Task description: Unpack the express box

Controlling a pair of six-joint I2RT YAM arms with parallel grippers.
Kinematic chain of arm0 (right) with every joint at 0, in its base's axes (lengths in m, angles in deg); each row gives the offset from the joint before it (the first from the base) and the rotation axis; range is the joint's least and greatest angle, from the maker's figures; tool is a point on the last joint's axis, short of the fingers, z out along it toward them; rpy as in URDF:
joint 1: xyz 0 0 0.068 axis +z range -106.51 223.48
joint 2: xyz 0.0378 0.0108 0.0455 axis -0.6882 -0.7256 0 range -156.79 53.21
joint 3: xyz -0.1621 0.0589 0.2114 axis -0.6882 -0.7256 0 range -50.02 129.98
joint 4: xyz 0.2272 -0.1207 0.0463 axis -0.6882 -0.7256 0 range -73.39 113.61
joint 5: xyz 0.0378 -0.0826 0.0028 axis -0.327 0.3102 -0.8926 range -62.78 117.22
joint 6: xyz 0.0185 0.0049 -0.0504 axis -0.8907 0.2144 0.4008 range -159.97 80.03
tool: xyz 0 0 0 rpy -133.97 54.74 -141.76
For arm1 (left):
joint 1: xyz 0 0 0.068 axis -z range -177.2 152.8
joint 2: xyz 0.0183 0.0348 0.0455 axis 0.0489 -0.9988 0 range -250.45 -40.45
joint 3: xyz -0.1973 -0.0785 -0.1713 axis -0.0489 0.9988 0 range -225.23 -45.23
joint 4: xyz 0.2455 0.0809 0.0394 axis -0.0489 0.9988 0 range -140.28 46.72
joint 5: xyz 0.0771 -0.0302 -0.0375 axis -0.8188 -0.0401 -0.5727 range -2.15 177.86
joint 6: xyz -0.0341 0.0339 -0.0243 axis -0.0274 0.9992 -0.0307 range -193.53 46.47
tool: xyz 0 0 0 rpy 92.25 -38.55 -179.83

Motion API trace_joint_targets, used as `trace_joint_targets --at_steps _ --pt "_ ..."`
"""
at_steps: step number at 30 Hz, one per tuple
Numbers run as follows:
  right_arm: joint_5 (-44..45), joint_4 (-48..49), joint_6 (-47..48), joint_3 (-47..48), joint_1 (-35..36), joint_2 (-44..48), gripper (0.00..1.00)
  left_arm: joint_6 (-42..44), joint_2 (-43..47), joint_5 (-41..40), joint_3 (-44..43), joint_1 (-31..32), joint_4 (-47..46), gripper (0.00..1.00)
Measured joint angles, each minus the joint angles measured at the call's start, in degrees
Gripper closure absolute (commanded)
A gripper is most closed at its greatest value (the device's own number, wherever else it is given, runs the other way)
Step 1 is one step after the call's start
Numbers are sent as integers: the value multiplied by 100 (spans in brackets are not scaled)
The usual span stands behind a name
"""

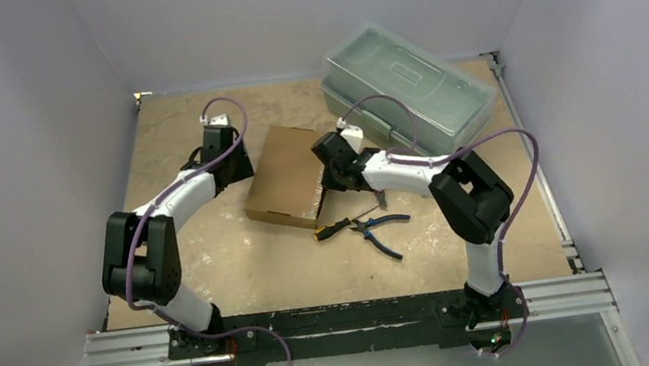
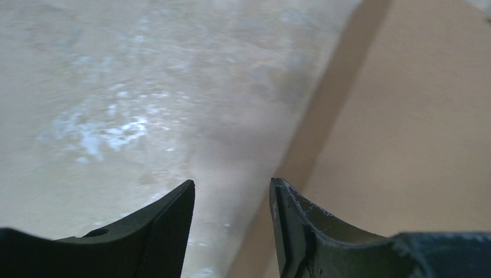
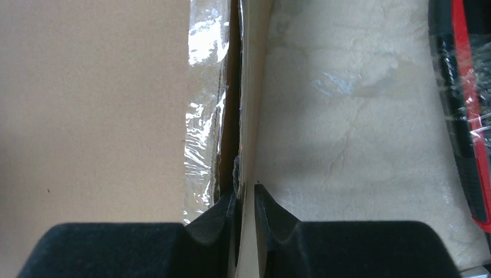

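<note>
Right pincer (image 3: pixel 244 194) straddles the box's thin flap edge; left pincer (image 2: pixel 231 182) gapes empty. Expect light, bendy cardboard: lift gently.

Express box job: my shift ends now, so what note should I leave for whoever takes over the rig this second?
Left end effector: open, empty, low over the table, left of the flat brown cardboard express box.
Right end effector: nearly shut around the thin flap edge at the box's right side, next to shiny clear tape.
Box mid-table, lid apparently closed; translucent grey-green plastic toolbox behind it; yellow-and-black-handled screwdriver and blue-handled pliers in front.
Done: fingers around the flap. Left: grip and lift the flap, open the box, take out whatever is inside.
</note>
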Motion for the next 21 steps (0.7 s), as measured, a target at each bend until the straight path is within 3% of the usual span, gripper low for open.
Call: trace_joint_targets --at_steps 8,13,17,21 --pt "442 -815 221 1298 203 -791 80 15 -376 -564 0 -289 90 49" --pt "380 -796 345 1567 192 -1001 91 44 -332 -828 0 -350 160 47" --pt "306 -680 466 1567 199 -1005 99 144 186 -1014 11 -350 343 50" --pt "273 -625 581 1561 199 -1005 100 118 866 -728 0 -350 273 55"
